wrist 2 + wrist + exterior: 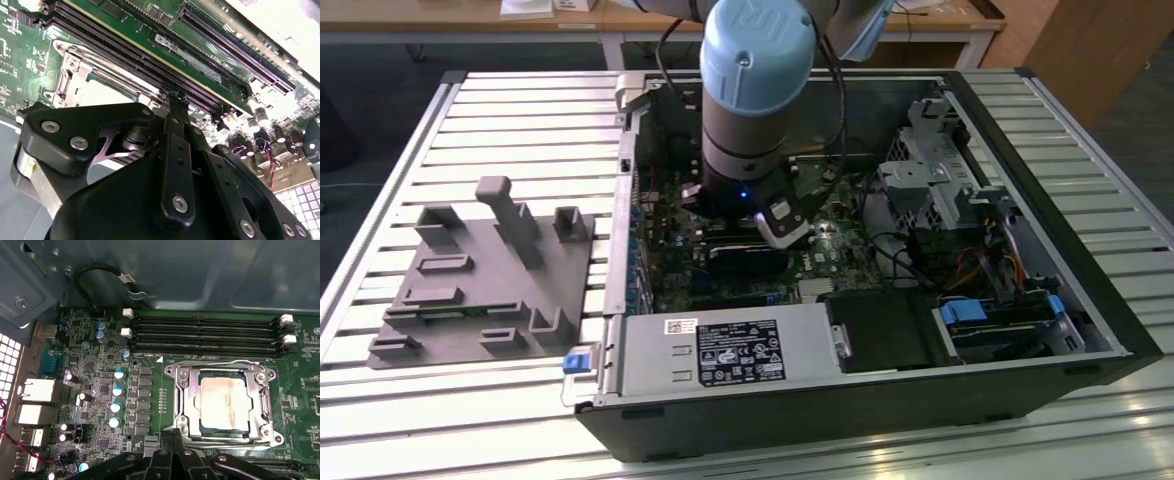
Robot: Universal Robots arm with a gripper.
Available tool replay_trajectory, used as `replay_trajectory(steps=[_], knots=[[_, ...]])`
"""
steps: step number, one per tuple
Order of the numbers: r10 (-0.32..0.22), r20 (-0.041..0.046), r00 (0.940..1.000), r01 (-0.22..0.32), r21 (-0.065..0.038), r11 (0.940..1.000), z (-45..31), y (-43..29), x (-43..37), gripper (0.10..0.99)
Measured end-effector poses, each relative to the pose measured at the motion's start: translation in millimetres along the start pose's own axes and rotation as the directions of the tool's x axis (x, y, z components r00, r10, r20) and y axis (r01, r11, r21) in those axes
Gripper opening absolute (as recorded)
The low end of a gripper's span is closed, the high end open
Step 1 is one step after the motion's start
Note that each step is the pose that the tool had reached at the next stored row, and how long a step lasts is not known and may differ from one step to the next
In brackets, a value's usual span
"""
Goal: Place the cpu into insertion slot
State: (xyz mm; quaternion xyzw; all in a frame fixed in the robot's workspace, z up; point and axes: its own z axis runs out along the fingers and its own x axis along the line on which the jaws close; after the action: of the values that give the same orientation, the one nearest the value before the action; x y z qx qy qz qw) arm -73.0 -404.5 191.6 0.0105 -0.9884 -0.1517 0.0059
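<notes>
Cpu seated in insertion slot; end effector beside frame, fingers together, empty. Risk: clipping frame, unseating chip.

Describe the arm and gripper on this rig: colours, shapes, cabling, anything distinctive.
The arm is a thick grey cylinder capped by a rounded light-blue joint cover, with black cables running alongside. A small blue light glows on its dark wrist section. The gripper is matte black, built from flat linkage plates joined by silver screws and pivots.
</notes>
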Motion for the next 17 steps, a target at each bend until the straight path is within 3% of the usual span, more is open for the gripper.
replay_trajectory(steps=[12,17], knots=[[0.001,0.0002,1.0,-0.001,-0.002,1.0,3.5,-1.0,1.9,0.106],[0.0,0.0005,1.0,0.0,-0.013,0.9999,1.5,-0.4,2.5,0.106]])
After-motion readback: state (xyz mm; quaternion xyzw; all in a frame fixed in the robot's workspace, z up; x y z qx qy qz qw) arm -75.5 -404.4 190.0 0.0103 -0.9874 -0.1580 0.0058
